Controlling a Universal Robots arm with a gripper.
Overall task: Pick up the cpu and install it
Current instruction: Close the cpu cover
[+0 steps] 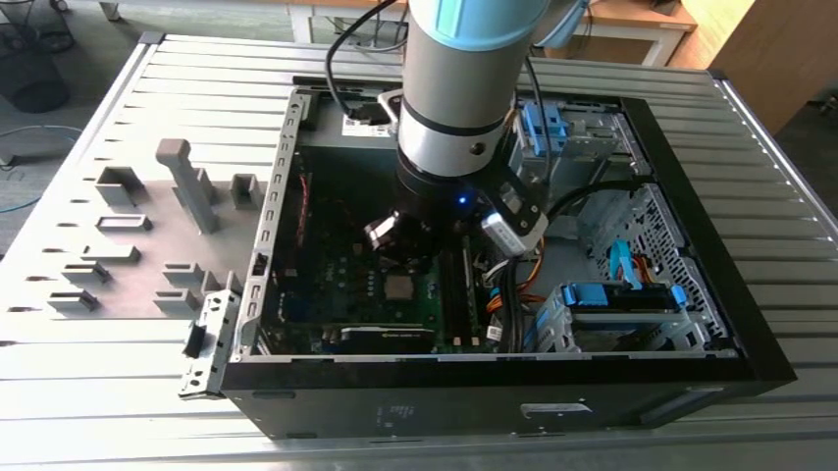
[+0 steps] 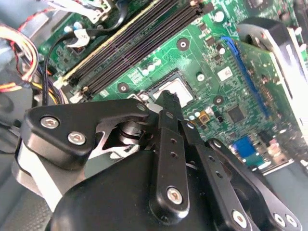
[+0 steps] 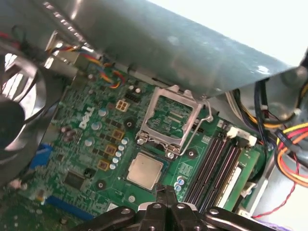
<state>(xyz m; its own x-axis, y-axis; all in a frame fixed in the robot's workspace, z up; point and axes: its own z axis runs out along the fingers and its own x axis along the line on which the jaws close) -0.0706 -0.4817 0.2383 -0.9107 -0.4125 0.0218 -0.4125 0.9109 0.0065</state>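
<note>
Jaws closed near cpu (image 3: 144, 171), lying on motherboard (image 3: 82, 144), bracket (image 3: 147, 114) open

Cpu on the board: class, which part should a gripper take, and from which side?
Probably two opposite edges of the cpu, from straight above: it lies flat and thin on the board, top face up, with the bracket hinged up clear of it.

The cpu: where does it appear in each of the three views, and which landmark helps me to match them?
Exterior view: the cpu lies on the green board, in the open case.
Second wrist view: it is partly hidden behind the gripper.
First wrist view: it sits between the gripper and the raised bracket.
Shared landmark: the black memory slots beside it.
</note>
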